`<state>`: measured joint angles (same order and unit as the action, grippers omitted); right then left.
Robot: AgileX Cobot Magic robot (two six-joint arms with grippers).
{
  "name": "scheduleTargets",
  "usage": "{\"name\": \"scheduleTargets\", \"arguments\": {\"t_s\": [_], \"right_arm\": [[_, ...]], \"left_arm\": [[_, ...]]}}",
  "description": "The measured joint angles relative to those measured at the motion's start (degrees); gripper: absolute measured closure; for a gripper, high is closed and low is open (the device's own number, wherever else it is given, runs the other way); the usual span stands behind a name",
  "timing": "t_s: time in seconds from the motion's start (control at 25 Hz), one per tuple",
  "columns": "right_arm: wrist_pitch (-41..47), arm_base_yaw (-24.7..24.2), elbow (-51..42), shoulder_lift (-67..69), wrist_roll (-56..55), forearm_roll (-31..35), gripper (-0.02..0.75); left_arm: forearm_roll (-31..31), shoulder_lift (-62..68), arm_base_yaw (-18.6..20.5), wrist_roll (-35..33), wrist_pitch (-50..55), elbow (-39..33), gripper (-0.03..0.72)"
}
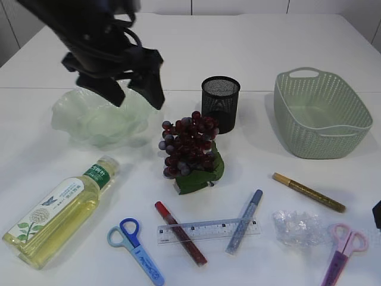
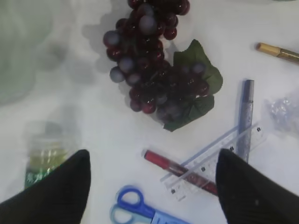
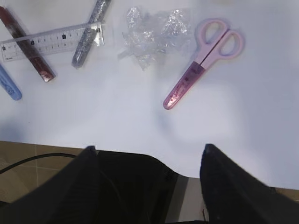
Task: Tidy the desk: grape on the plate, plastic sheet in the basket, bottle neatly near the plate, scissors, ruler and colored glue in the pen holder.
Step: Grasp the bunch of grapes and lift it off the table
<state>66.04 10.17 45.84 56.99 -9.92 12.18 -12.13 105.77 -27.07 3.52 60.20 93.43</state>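
I see the glossy dark grape (image 1: pixel 189 146) bunch with its leaf at centre, the frosted wavy plate (image 1: pixel 98 119) at its ten o'clock. My left gripper (image 1: pixel 138 92) hangs above the plate, fingers spread, empty. My right gripper (image 3: pixel 149 154) gapes over the pink scissors (image 3: pixel 203 58), crinkled plastic sheet (image 3: pixel 152 35) at eleven.

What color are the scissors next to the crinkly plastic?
Pink scissors, with a darker pink-purple blade cover. They show best in the right wrist view.
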Motion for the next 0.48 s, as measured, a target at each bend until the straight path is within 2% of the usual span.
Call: {"name": "scheduleTargets", "arguments": {"t_s": [0.24,0.48], "right_arm": [[-1.3,0.0,0.0,0.9,0.0,0.2,0.207],[-1.5,0.0,0.0,0.9,0.0,0.2,0.207]], "left_arm": [[0.0,13.1,-1.6,0.1,-0.3,11.4,0.077],[1.1,20.3,-1.6,0.1,0.0,17.9,0.077]]}}
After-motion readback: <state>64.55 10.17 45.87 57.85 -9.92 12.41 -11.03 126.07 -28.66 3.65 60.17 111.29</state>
